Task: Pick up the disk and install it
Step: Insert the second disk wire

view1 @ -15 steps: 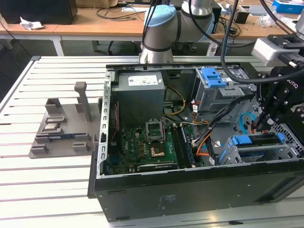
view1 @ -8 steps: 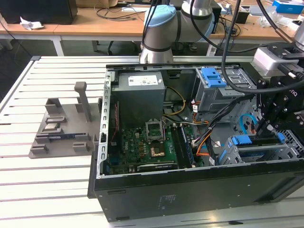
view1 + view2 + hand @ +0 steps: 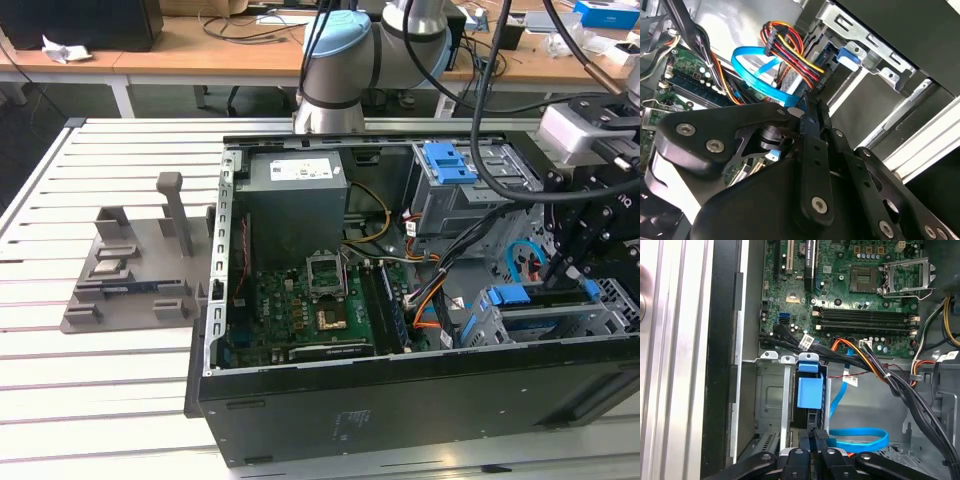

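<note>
The disk [image 3: 512, 297] sits edge-on in the drive cage at the exterior view's right end of the open computer case. Its blue carrier frame [image 3: 810, 391] stands between the cage's metal walls in the first wrist view, and its silver face is hidden. My gripper [image 3: 553, 268] reaches down into the case right above that cage. Its black fingers are nearly shut with something thin between them in both wrist views. The gripper's [image 3: 816, 434] tips grip the dark edge below the blue frame. In the second wrist view the gripper [image 3: 807, 107] points toward the cage and cables.
A blue data cable [image 3: 860, 437] and a red-yellow-black power cable bundle [image 3: 790, 47] loop close to the fingers. The motherboard [image 3: 310, 310], the grey power-supply box [image 3: 295, 195] and a second blue latch [image 3: 450, 160] lie inside the case. A grey fixture [image 3: 140, 270] stands on the slatted table.
</note>
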`<state>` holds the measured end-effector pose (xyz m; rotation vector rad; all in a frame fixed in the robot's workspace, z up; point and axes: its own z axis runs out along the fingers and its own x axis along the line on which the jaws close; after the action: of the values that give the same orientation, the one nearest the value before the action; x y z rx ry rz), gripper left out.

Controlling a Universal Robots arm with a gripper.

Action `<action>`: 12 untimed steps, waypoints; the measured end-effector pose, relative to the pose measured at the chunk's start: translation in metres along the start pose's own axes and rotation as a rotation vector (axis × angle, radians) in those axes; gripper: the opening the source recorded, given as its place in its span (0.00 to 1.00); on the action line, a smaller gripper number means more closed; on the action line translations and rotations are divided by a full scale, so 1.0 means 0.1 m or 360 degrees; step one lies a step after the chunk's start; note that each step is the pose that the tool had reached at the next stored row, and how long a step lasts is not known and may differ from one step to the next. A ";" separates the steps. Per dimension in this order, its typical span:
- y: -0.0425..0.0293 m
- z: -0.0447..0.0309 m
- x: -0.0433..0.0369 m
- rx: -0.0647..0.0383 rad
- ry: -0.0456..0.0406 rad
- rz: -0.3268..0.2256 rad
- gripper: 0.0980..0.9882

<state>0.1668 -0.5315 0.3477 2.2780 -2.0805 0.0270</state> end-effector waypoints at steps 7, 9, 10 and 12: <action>0.003 0.018 0.031 0.0000 0.0000 0.0001 0.07; 0.000 0.027 0.005 0.0000 0.0000 0.0001 0.07; -0.002 0.035 -0.016 0.0000 -0.0001 0.0001 0.07; -0.004 0.036 -0.031 0.0000 0.0000 0.0001 0.07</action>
<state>0.1668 -0.5286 0.3439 2.2774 -2.0811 0.0270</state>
